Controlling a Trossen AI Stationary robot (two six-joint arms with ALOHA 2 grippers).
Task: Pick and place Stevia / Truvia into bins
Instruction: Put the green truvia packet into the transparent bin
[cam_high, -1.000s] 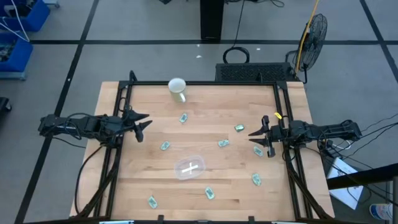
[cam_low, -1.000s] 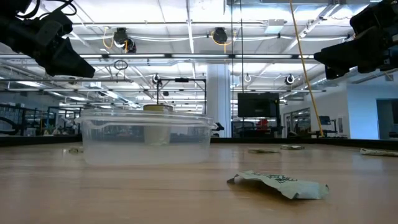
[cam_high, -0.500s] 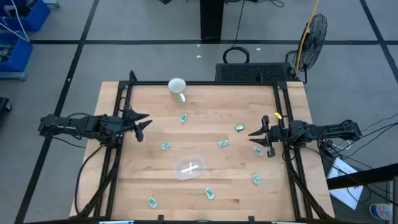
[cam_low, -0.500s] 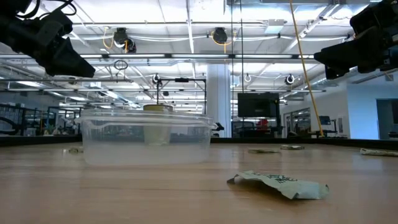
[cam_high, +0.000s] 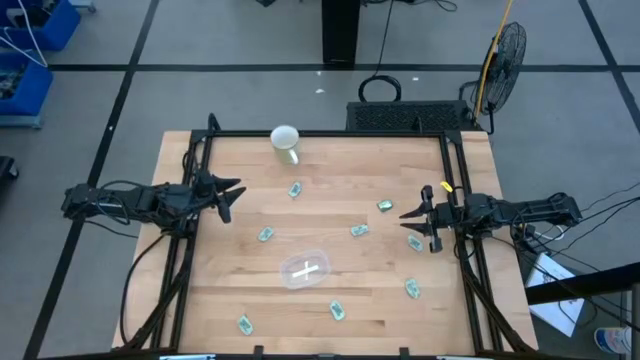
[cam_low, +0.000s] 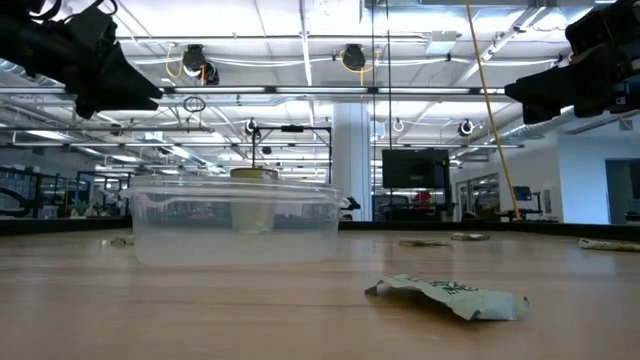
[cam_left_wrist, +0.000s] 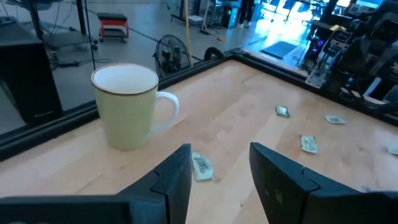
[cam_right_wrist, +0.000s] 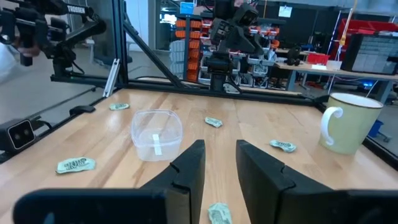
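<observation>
left gripper: at the left of the high view, raised over the table's left edge, fingers parted with nothing between them; it faces the mug and the sachet just below it.
right gripper: at the right of the high view, also clear of the wood, fingers spread narrowly and empty; one sachet shows right at its tips in the right wrist view.
sachets: eight lie loose on the table, all outside the bowl. one sits below the mug at upper centre, one left of centre, two and right of centre, one beside the right gripper, one at lower right, two and along the bottom.
bowl: clear plastic, lower centre of the high view, seemingly empty.
mug: pale, upright, at the top edge of the table, well apart from the bowl.
progress: judged not yet begun; no sachet is held or binned.
risk, grip: the sachets lie flat and thin, so fingertips may slide over one or push it along the wood instead of pinching it.
risk, bowl: it looks light; a low arm or a clumsy release could nudge it or bounce a sachet off the rim.
risk, mug: the left gripper reaching for the sachet close to it could knock it.
</observation>
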